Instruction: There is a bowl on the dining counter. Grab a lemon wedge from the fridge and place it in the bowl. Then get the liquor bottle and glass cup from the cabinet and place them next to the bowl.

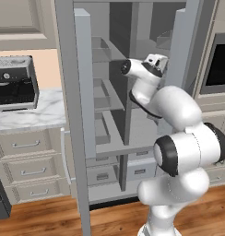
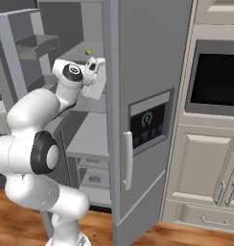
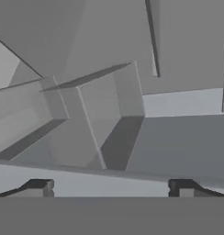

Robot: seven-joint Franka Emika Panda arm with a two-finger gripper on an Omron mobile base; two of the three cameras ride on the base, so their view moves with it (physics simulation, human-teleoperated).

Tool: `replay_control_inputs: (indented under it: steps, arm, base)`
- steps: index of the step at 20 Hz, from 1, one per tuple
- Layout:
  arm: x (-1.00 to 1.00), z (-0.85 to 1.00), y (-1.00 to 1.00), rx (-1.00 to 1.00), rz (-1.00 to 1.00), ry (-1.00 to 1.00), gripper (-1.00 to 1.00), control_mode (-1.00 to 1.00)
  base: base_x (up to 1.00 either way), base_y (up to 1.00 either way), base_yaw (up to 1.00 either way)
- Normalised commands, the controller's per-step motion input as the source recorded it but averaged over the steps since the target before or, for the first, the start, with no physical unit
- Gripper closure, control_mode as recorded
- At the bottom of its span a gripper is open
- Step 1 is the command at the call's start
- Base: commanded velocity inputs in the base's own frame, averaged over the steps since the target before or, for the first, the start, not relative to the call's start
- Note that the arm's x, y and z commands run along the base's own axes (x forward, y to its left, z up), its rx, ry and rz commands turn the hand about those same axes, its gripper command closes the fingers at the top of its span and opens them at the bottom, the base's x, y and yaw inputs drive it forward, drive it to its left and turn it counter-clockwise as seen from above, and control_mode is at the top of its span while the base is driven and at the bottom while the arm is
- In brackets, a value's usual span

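- fridge: left door swung open; grey inner shelves exposed; my arm reaches into the compartment.
- pincer: released, jaws spread wide, nothing between the fingertips; it faces bare grey shelf surfaces and door bins.
- lemon wedge: a tiny yellow-green speck lying on an upper shelf, above and just behind my hand in the right base view; not touched.
- handling, as judged: very light, small, soft-fleshed with a firmer rind, likely slick; it could squirt out of a hard pinch or roll aside.
- recommended hold: across the wedge's flat cut faces, jaws centred on its middle, closing gently.
- step in hand, as judged: pushing the fridge's right door further open from inside; pickup not yet done.
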Motion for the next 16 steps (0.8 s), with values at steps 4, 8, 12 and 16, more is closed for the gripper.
replay_control_inputs:
  steps: [4,8,12,16]
  arm:
    - [0.00,0.00,-0.69,0.00,-0.15,0.00,-1.00,-1.00]
    - [-0.01,0.00,-0.70,0.00,-0.17,0.00,-1.00,-1.00]
    - [-0.09,0.00,-0.73,0.00,-0.19,0.00,-1.00,-1.00]
    - [-0.16,-0.02,-0.81,0.00,-0.20,0.00,-1.00,-1.00]
  base:
    - [0.00,0.00,0.00]
    - [0.00,0.00,0.00]
    - [0.00,0.00,0.00]
    - [0.00,0.00,0.00]
